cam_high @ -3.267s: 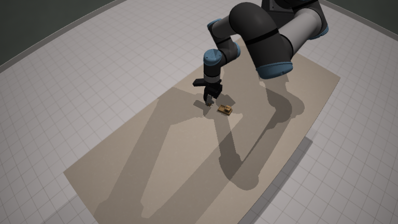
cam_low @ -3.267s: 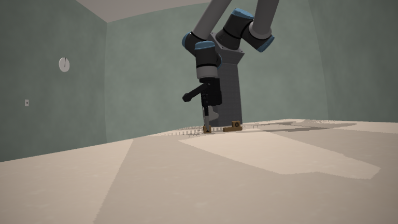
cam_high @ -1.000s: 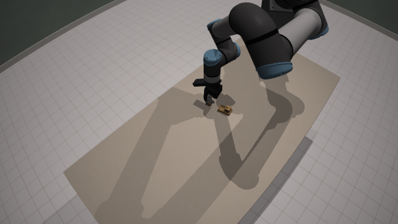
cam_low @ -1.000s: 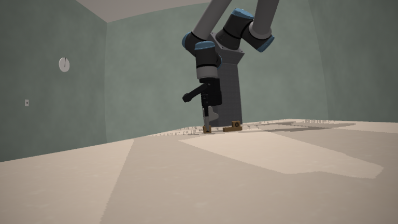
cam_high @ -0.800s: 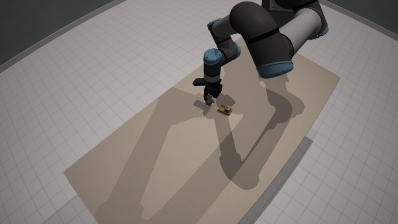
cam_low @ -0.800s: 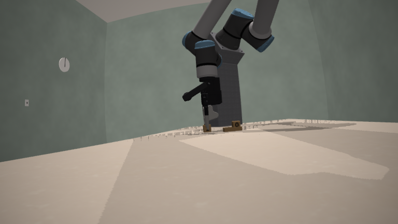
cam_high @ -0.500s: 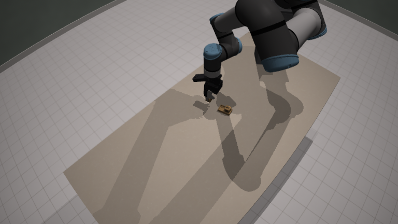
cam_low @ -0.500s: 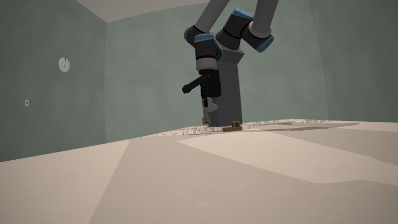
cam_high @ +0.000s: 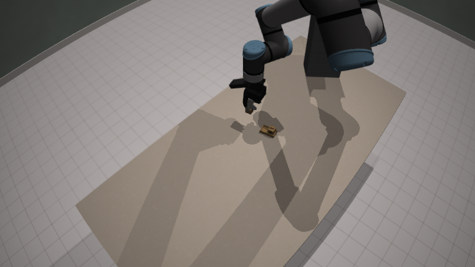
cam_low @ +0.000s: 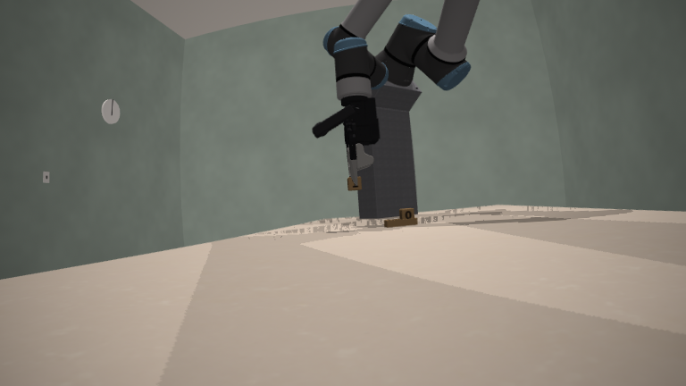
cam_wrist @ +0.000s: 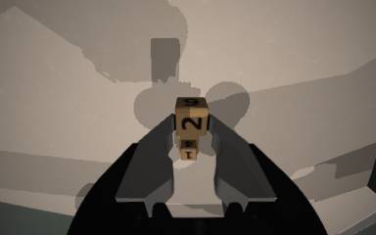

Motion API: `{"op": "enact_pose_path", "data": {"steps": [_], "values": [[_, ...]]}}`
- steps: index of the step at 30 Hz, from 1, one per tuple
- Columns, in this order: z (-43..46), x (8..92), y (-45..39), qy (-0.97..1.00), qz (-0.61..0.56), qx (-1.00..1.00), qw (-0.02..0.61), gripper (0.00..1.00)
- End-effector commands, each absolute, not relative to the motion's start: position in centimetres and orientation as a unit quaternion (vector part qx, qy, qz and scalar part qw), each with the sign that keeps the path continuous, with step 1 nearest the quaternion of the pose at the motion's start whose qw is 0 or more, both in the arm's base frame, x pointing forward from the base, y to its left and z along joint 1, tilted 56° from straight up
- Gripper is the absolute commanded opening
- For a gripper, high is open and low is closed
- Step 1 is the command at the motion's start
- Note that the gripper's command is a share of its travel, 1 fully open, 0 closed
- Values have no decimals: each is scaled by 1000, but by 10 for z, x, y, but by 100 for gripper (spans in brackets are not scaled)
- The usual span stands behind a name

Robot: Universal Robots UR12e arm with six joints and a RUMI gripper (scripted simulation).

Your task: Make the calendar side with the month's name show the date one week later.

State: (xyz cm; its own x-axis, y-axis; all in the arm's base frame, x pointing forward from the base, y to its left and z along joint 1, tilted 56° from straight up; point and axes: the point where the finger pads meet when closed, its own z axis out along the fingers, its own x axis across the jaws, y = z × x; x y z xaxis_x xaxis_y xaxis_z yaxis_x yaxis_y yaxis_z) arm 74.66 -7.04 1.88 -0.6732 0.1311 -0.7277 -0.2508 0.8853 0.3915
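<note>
My gripper [cam_high: 249,107] [cam_low: 355,182] [cam_wrist: 191,115] is shut on a wooden cube [cam_high: 250,111] [cam_low: 349,184] [cam_wrist: 192,129] and holds it in the air, well above the table. In the wrist view this cube shows a 2 lying on its side and, beyond it, a darker face with a 6 or 9. The wooden tray [cam_high: 263,132] [cam_low: 391,222] stands on the table with the other cube [cam_high: 271,128] [cam_low: 405,214] [cam_wrist: 189,154] at one end. That cube shows a 0 towards the exterior camera, and a 4 and a 1 in the wrist view. The month's name is not readable.
The tray's other end has a vacant place beside the standing cube. The tan table top [cam_high: 224,180] [cam_low: 303,321] carries broad shadows of the arm. The arm's dark pedestal [cam_high: 316,54] [cam_low: 391,164] stands behind the tray.
</note>
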Motion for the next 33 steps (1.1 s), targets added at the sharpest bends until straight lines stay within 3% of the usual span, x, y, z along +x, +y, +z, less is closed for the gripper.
{"op": "enact_pose_path", "data": {"steps": [1,13,33], "values": [[20,745,-72,884,237,-34,402,11],[62,715,5,883,237,-36,403,11],[60,717,8,884,237,-36,403,11]]}}
